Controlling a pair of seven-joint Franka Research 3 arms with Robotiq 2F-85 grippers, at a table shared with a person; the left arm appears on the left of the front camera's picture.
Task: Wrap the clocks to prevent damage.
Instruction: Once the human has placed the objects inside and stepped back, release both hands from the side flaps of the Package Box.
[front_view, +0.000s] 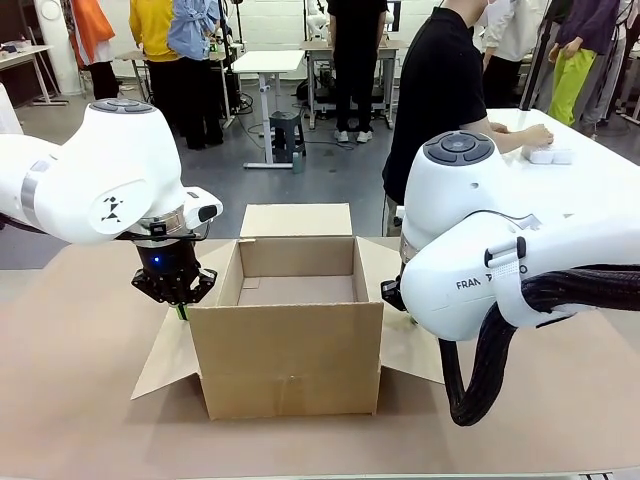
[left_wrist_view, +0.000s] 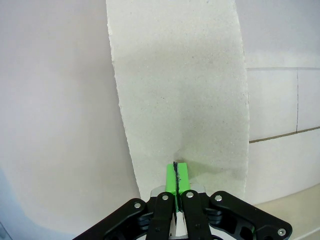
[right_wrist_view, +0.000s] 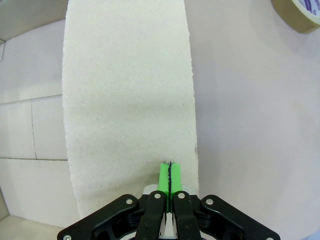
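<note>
Workshop space with other tables lies behind a brown-covered table (front_view: 80, 400), and an open box (front_view: 290, 355) stands at the table's middle with all its flaps spread. What shows of the box's inside is bare cardboard. The left flap (front_view: 165, 365) slopes down to the table, and the right flap (front_view: 408, 350) lies partly behind the right arm. The left gripper (front_view: 180, 308) points down at the left flap near its fold. In its wrist view the green pads (left_wrist_view: 171, 175) are pressed together over the pale flap, with nothing readable between them. The right gripper (right_wrist_view: 170, 167) is clenched the same way over the right flap, and a tape roll (right_wrist_view: 300, 12) lies beyond it.

Across the table a person's hand (front_view: 535, 135) rests by small white things (front_view: 550, 155) that are too small to identify. Where the clocks are I cannot tell. By my reading the job has barely begun: the box is open and ready, while wrapping, loading and taping are all left.
</note>
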